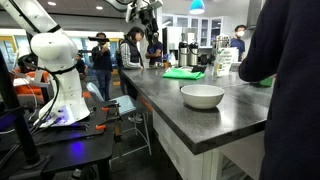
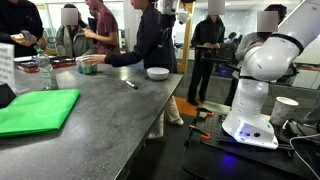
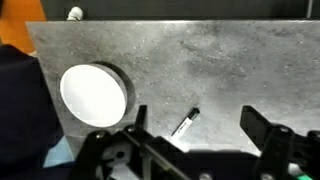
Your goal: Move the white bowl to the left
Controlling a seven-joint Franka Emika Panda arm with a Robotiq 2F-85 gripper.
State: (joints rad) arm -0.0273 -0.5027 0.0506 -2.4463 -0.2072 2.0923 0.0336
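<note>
The white bowl (image 1: 202,96) sits on the dark grey counter (image 1: 235,112) close to its edge; it also shows in the other exterior view (image 2: 158,73). In the wrist view the white bowl (image 3: 95,93) lies at the left, near the counter's edge. My gripper (image 3: 195,138) is open and empty, high above the counter, with the bowl off to the left of its fingers. In both exterior views the gripper (image 1: 143,12) (image 2: 168,8) hangs well above the bowl.
A black-and-white pen (image 3: 186,123) (image 2: 131,84) lies on the counter between my fingers in the wrist view. A flat green mat (image 2: 35,110) (image 1: 183,73) lies further along. Several people stand round the counter. A person's arm (image 1: 285,45) leans over it.
</note>
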